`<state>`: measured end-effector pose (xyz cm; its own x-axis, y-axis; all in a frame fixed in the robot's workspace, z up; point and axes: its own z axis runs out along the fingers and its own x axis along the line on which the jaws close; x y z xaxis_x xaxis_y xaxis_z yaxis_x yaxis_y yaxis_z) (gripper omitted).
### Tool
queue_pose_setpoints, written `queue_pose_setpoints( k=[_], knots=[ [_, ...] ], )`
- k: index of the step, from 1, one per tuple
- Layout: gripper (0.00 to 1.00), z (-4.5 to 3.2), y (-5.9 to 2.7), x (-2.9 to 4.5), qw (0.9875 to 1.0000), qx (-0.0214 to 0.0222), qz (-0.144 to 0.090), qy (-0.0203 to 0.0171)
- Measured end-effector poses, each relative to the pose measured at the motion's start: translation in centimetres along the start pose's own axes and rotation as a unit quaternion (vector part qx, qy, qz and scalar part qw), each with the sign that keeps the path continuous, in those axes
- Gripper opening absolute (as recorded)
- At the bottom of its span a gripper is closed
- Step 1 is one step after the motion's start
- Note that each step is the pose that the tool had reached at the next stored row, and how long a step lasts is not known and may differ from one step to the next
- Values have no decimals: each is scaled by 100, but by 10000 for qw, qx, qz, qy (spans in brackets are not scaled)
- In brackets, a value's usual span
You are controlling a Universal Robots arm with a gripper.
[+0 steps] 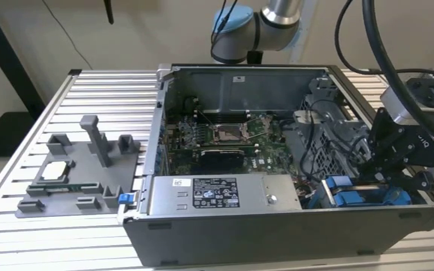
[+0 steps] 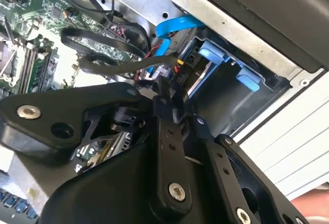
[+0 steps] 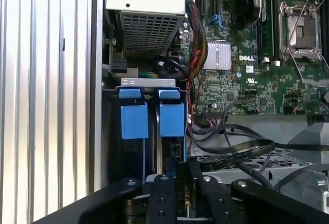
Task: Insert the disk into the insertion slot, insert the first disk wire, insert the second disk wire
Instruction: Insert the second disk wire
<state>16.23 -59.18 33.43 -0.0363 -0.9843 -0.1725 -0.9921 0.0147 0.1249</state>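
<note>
The insertion slot (image 1: 356, 197) is the grey bay with blue latches (image 3: 171, 113) at the open computer case's front corner, on the exterior view's right. The disk (image 2: 199, 76) stands edge-on inside it, with only a silver strip showing. My gripper (image 1: 383, 172) hangs right over the bay. Its black fingers (image 3: 162, 196) are drawn together at the disk's end, closed on the plug of a black disk wire (image 3: 241, 149). In the second wrist view that wire (image 2: 115, 64) runs to a connector at the disk's edge. A light blue flat cable (image 2: 175, 28) curves in beside it.
A silver labelled power-supply box (image 1: 225, 195) lies along the case's front wall, beside the bay. The motherboard (image 1: 225, 135) fills the case floor. A perforated metal cage (image 3: 288, 162) and loose black cables sit next to my fingers. A grey fixture (image 1: 74, 180) stands on the slatted table.
</note>
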Motion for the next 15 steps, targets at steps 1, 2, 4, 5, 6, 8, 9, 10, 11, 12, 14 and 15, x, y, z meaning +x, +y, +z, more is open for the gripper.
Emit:
queue_pose_setpoints(
  k=[1,2,4,5,6,8,9,10,11,12,14,15],
  knots=[
    [100,-24,3,-4,10000,-9,1,-6],
    [100,-38,5,-5,10000,-20,1,-18],
    [100,-79,10,-10,10000,-41,4,-30],
    [100,-104,13,-15,10000,-51,5,-32],
    [100,-122,16,-17,10000,-61,6,-40],
    [100,-165,21,-25,10000,-79,8,-45],
    [100,-188,24,-28,9999,-88,10,-48],
    [100,-213,27,-33,9999,-96,11,-50],
    [100,-238,30,-37,9999,-102,12,-52],
    [100,-256,33,-40,9999,-107,13,-55],
    [100,-264,34,-42,9999,-111,13,-56],
    [100,-265,34,-42,9999,-112,13,-56]
  ],
)
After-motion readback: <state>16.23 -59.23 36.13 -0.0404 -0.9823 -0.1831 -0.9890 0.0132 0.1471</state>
